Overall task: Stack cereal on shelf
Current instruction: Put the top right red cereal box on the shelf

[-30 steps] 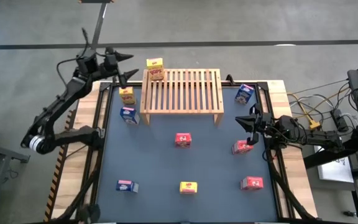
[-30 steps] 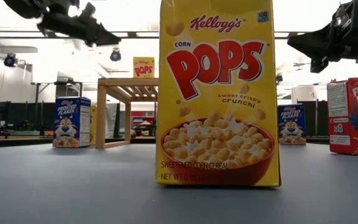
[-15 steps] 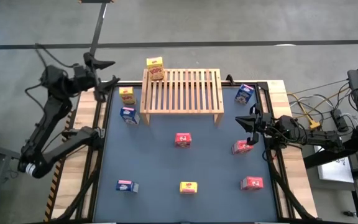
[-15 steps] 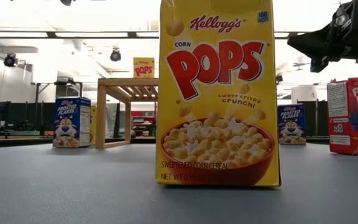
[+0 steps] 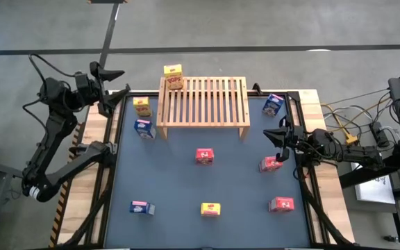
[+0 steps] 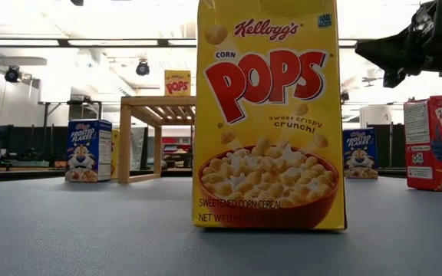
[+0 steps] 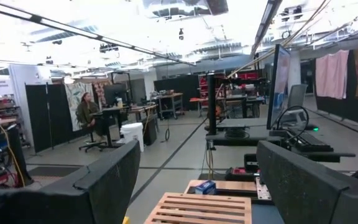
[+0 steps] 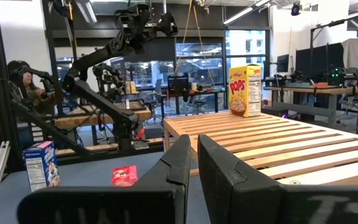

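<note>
a: where did the rack (image 5: 203, 102) sit, and what was on it?
b: it stood at the far middle of the counter (image 5: 186, 187). one yellow box (image 5: 173, 75) stood upright on its far left corner, and nothing else was on the slats.

a: and the other boxes, going from the rack?
b: a second yellow box (image 5: 142, 106) was just left of the rack's left leg, with a blue box (image 5: 143, 128) right in front of it. another blue box (image 5: 273, 105) was off the rack's right end. a red box (image 5: 205, 156) stood in front of the rack, near the middle. a red box by the right arm (image 5: 269, 164) was further right. along the near edge, well apart from the rack, stood a third blue box (image 5: 139, 207), a third yellow box (image 5: 211, 209) and a third red box (image 5: 282, 205).

a: what about the arms?
b: the left pincer (image 5: 114, 89) hung out past the rack's left side, over the counter's far left corner, fingers spread apart and holding nothing. the right pincer (image 5: 275, 136) hovered right of the rack's front right leg, fingers pressed together and empty, just behind the red box there.
</note>
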`<state>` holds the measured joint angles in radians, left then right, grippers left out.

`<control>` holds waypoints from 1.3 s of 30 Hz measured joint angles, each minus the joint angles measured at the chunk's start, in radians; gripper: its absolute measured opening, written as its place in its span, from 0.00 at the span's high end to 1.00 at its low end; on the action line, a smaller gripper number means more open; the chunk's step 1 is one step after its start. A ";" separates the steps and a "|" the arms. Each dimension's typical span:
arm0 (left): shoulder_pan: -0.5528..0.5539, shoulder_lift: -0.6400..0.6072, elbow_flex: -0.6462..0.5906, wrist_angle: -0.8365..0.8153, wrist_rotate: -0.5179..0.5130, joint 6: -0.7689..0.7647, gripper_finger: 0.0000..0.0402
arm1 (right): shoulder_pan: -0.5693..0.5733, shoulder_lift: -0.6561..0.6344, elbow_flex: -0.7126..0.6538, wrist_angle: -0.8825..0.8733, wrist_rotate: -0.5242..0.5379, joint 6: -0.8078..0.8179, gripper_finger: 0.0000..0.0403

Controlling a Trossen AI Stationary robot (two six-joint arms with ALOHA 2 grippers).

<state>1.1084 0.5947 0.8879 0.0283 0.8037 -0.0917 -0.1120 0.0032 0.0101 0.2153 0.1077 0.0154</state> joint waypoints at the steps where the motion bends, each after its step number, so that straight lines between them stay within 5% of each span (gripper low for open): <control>1: 0.000 0.004 0.000 0.000 0.000 0.000 0.24 | 0.000 0.000 0.000 0.000 0.003 0.000 0.94; 24: 0.000 0.144 0.000 0.003 -0.001 0.001 0.24 | 0.000 0.000 0.000 0.000 0.024 0.011 0.94; 39: -0.076 0.205 0.000 0.251 -0.007 -0.122 0.24 | 0.000 0.012 0.038 -0.008 0.025 0.080 0.94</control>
<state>1.0321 0.8000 0.8879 0.2792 0.7971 -0.2138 -0.1120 0.0155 0.0481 0.2078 0.1328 0.0952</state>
